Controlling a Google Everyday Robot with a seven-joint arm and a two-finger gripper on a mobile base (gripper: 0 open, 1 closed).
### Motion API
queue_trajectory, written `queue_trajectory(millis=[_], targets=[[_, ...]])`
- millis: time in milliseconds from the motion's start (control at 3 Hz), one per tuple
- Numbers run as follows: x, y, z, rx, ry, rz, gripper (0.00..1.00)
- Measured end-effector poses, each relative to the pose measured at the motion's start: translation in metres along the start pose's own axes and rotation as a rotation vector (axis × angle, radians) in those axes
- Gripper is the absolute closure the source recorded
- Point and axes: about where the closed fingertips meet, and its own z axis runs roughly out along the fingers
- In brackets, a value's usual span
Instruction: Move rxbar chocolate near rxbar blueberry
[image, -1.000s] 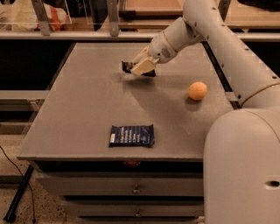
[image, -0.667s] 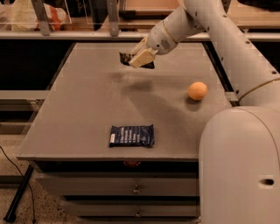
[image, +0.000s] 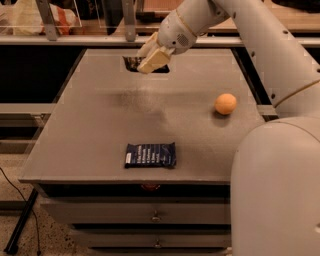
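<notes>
rxbar chocolate (image: 132, 62) in hand (image: 149, 62) above table (image: 100, 125)

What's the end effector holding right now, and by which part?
The end effector is shut on the black snack bar, pinching it roughly mid-length; one end pokes out left of the fingers, above the far side of the table.

Can only make out the dark ends of the rxbar chocolate (image: 131, 62), its middle buried behind the pincer (image: 142, 61) clamping it, upper middle of frame. Can't read the tiny lettering on the rxbar blueberry (image: 150, 154). Can't see the whole arm (image: 270, 60) either, cropped at right edge.
</notes>
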Motion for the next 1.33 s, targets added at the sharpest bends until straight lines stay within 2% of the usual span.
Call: queue_trajectory(millis=[333,667,1000,1333], targets=[[-0.011,0.043,0.024,-0.112,0.003,-0.013,1.00],[-0.011,0.043,0.024,-0.110,0.002,-0.014,1.00],[-0.016,0.052,0.022,-0.101,0.089,-0.029,1.00],[-0.021,0.081,0.012,-0.092,0.174,-0.030,1.00]])
